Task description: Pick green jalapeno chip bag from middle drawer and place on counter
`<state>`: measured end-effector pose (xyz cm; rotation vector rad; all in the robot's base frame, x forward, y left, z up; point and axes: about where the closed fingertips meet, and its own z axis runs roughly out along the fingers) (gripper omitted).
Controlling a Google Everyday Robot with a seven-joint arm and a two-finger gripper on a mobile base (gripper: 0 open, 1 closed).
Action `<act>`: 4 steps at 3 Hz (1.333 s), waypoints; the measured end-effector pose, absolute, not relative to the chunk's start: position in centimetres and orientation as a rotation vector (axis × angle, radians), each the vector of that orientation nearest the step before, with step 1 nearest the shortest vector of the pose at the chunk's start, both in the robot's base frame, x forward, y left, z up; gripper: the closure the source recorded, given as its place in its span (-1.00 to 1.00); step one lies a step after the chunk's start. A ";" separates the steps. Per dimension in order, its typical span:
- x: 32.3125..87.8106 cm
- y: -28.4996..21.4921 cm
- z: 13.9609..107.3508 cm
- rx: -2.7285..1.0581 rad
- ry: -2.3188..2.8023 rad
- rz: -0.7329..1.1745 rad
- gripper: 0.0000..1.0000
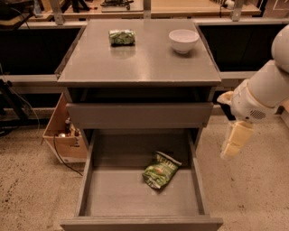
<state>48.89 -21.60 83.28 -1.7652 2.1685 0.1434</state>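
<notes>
The green jalapeno chip bag point(160, 170) lies crumpled on the floor of the open middle drawer point(117, 198), right of its centre and towards the back. My gripper point(235, 140) hangs pointing down from the white arm, outside the drawer's right wall and above floor level. It is to the right of the bag and not touching it. The grey counter point(144, 61) tops the cabinet above the drawer.
A small block-shaped green packet point(122, 37) and a white bowl point(184, 40) sit at the back of the counter. A shallower drawer point(140, 115) is pushed in above the open one. A cardboard box point(63, 135) stands left of the cabinet. A wooden workbench point(189, 5) runs behind.
</notes>
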 end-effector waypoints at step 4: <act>47.3 -19.4 64.4 -1.721 2.223 0.525 -1.00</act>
